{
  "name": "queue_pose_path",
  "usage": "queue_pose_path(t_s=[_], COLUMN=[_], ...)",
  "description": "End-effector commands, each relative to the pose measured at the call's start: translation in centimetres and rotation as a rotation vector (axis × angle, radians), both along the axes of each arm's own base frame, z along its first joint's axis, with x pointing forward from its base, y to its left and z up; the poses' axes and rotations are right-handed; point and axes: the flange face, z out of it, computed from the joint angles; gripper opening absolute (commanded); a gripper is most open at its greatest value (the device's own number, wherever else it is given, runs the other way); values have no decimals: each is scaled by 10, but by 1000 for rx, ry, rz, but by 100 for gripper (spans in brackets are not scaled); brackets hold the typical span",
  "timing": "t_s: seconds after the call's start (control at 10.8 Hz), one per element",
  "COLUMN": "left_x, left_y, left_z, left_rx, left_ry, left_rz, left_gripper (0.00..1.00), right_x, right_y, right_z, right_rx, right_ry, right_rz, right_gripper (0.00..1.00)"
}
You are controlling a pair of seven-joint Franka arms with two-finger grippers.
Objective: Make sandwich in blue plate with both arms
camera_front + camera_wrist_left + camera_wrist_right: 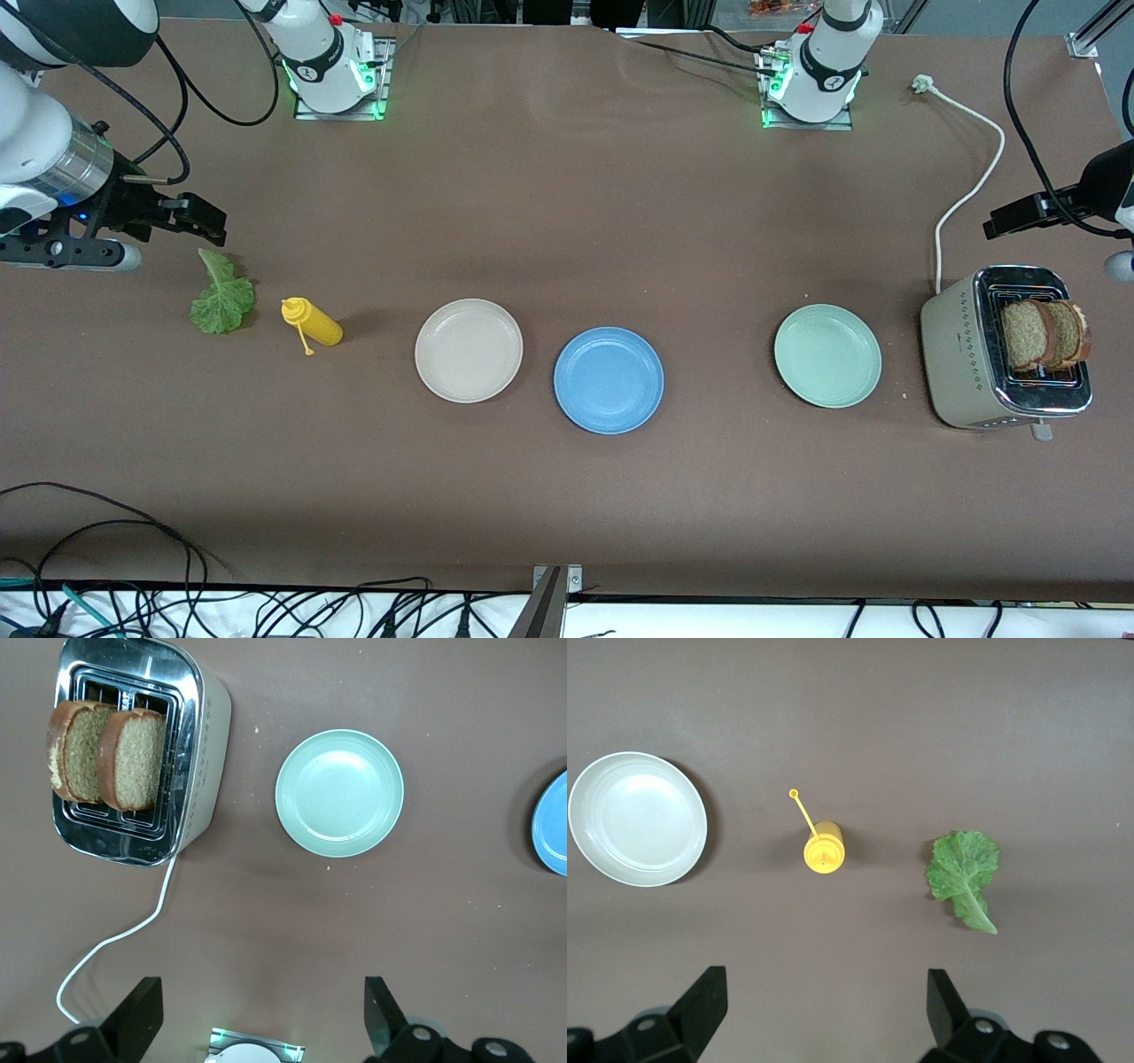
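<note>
The blue plate [609, 380] lies bare at mid-table; its rim [554, 824] shows in the left wrist view. Two brown bread slices [1045, 334] [106, 757] stand upright in the toaster [961, 354] [202, 744] at the left arm's end. A green lettuce leaf [221, 301] [964, 868] lies flat at the right arm's end. My left gripper [997, 221] [261, 1010] hangs open and holds nothing, over the table beside the toaster. My right gripper [208, 221] [824, 1005] hangs open with nothing in it, over the table beside the lettuce. No made sandwich shows.
A beige-white plate [469, 350] [638, 818] and a mint-green plate [827, 355] [339, 793] flank the blue one. A yellow squeeze bottle [312, 322] [824, 848] stands between lettuce and beige plate. The toaster's white cord [970, 186] runs toward the left arm's base.
</note>
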Motion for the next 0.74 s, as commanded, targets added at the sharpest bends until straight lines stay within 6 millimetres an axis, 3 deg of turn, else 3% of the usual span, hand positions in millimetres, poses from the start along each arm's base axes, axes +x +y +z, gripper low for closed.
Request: queue_pose_path(t_s=[0.0, 0.65], left_x=[-4, -4], left_y=[0, 0], left_z=[8, 8], left_rx=[0, 0], left_ry=[-1, -1], left_rz=[-8, -10], left_gripper=[100, 100], right_x=[-1, 1], right_y=[-1, -3], right_z=[2, -5], right_rx=[2, -1], right_ry=[11, 23], right_rz=[-4, -6], right_gripper=[100, 100])
